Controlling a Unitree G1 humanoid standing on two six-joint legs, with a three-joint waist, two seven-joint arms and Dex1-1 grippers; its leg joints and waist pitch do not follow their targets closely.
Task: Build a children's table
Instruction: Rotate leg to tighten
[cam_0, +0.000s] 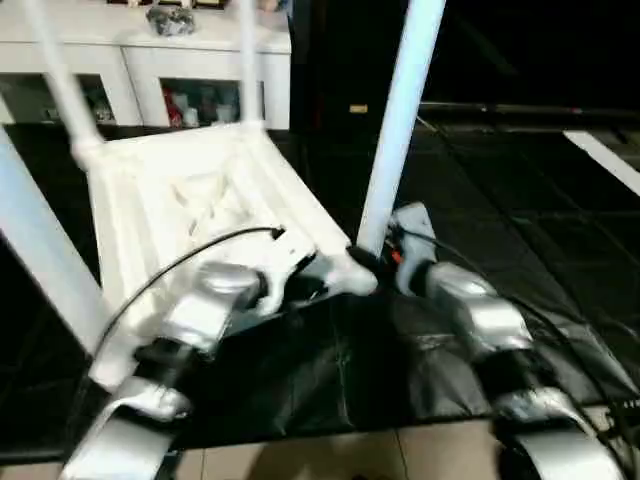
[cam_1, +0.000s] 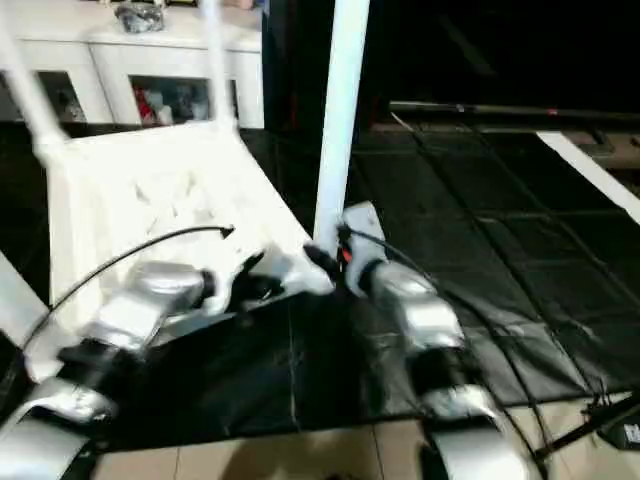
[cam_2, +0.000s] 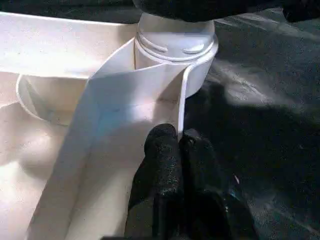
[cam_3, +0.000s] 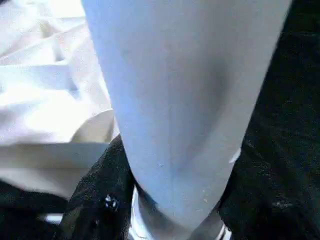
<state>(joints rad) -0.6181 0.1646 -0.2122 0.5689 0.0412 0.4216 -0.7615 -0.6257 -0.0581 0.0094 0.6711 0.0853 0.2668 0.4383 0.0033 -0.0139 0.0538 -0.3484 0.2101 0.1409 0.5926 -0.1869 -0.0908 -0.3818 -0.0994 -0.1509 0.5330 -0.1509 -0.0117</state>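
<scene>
Nearby: white cabinet (cam_0: 150, 60) | left claw (cam_2: 177, 150) gripping tabletop rim | right claw (cam_0: 372, 262) grasping table leg (cam_0: 400, 110)

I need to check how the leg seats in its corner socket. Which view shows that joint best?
The left wrist view: the corner socket sits close and sharp, its ringed collar visible. The head views show it small, between the grippers; the right wrist view shows mostly the leg.
</scene>
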